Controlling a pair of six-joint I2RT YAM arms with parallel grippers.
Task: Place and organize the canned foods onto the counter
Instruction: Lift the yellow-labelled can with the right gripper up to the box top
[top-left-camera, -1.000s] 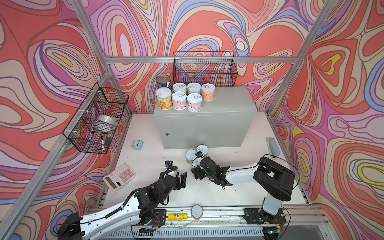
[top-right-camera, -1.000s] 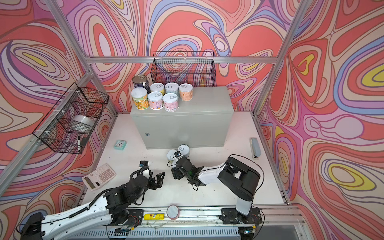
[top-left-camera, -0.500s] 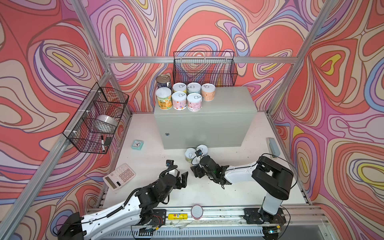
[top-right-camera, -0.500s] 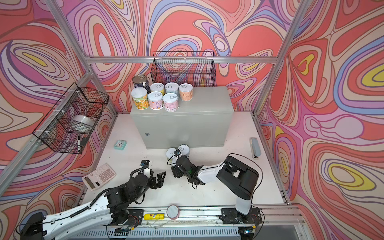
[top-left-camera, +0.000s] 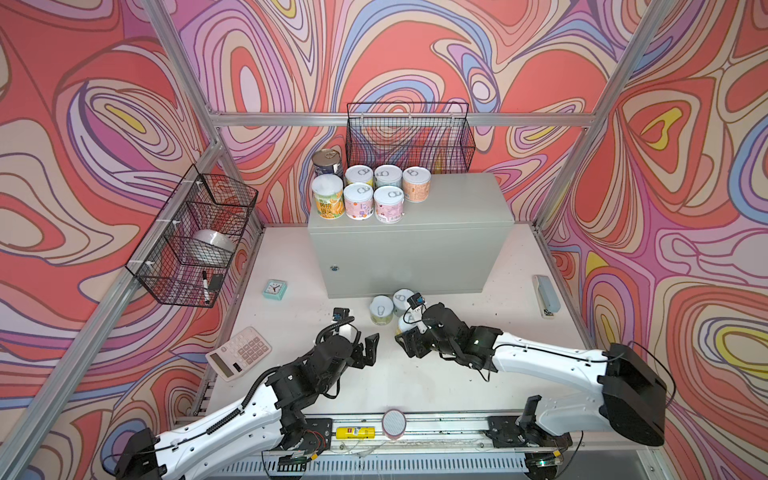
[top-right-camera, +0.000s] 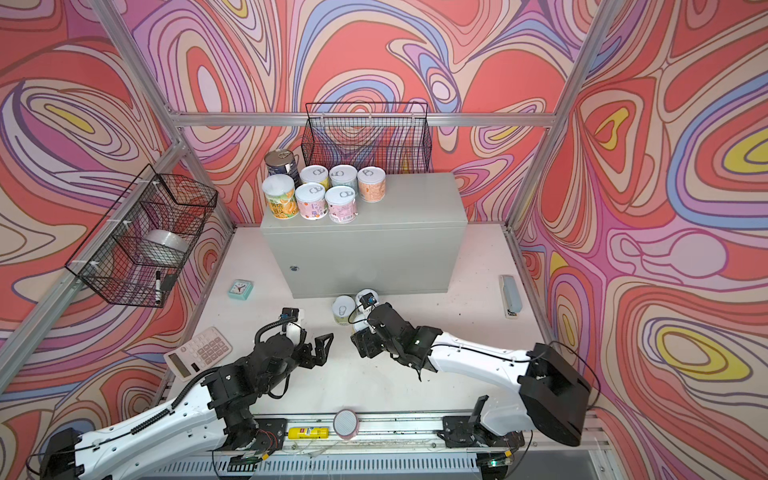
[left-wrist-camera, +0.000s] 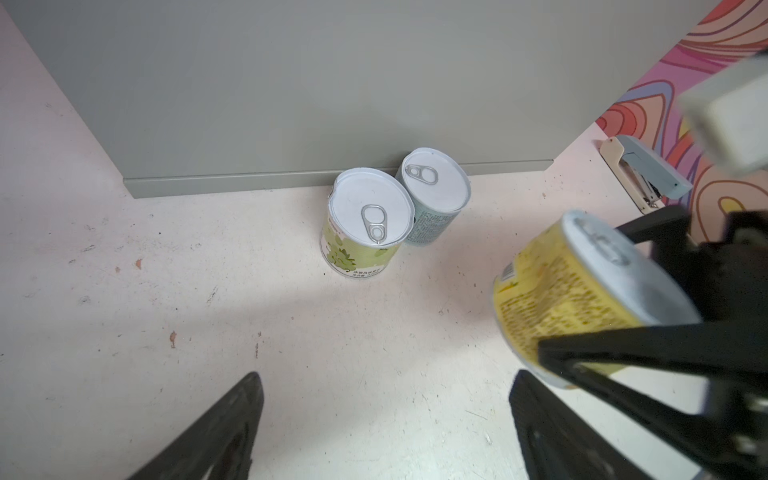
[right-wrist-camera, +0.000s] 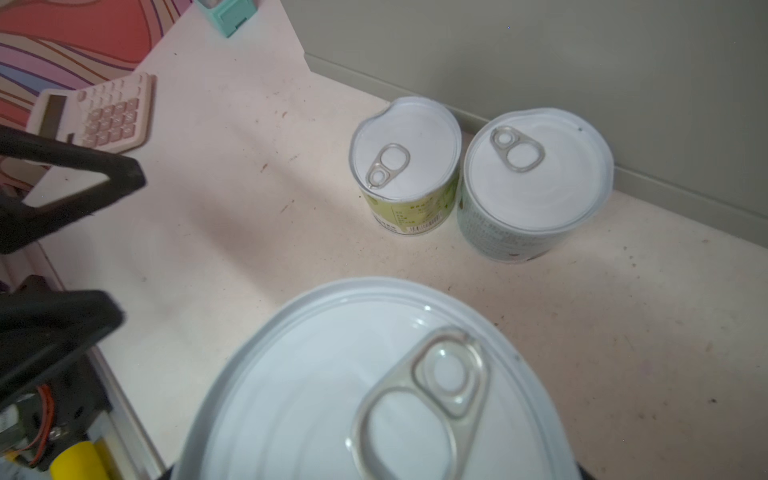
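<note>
Several canned foods (top-left-camera: 365, 191) (top-right-camera: 320, 191) stand grouped at the left end of the grey counter (top-left-camera: 415, 249) (top-right-camera: 374, 249). Two short cans stand on the floor against the counter's front: a green-label can (top-left-camera: 381, 309) (left-wrist-camera: 365, 232) (right-wrist-camera: 405, 166) and a blue-grey can (top-left-camera: 402, 298) (left-wrist-camera: 434, 195) (right-wrist-camera: 536, 183). My right gripper (top-left-camera: 409, 343) (top-right-camera: 365, 340) is shut on a yellow-label can (top-left-camera: 405, 326) (left-wrist-camera: 573, 291) (right-wrist-camera: 374, 395), which is tilted. My left gripper (top-left-camera: 365, 345) (top-right-camera: 322, 349) (left-wrist-camera: 384, 415) stands open and empty just left of it.
A pink calculator (top-left-camera: 239, 353) and a teal clock (top-left-camera: 275, 289) lie at the left, a stapler (top-left-camera: 546, 293) at the right. A yellow tube (top-left-camera: 355, 432) and a pink-rimmed disc (top-left-camera: 394, 423) sit on the front rail. Wire baskets (top-left-camera: 409, 137) (top-left-camera: 195, 237) hang on the walls.
My right gripper's jaws have narrowed onto the yellow-label can. The left arm has hardly moved.
</note>
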